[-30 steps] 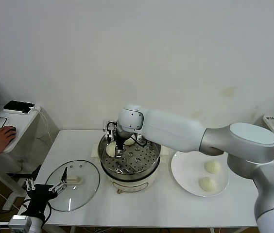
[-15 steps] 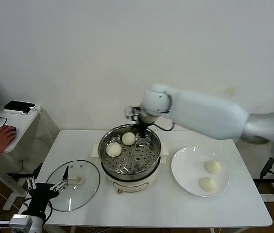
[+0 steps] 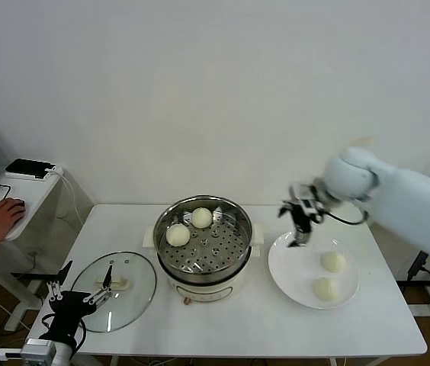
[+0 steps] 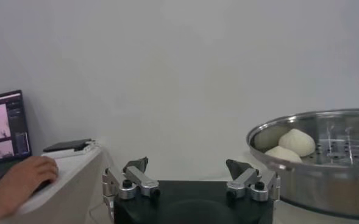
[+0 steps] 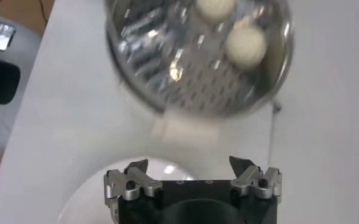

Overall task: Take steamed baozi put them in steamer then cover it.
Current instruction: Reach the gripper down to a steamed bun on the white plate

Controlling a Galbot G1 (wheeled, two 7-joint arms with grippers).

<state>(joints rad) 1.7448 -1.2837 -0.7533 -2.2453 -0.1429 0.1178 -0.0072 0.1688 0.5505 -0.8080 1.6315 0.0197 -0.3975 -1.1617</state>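
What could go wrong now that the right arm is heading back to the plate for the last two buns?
The two baozi left on the white plate lie close together, so the open right gripper could nudge one while closing on the other. The two buns in the steamer crowd one side, so a careless drop could land on them.

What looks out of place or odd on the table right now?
Nothing stands out. Two baozi sit in the steamer, two on the plate; the cover lies flat beside it. The right pincer hangs open, empty, over the plate's edge.
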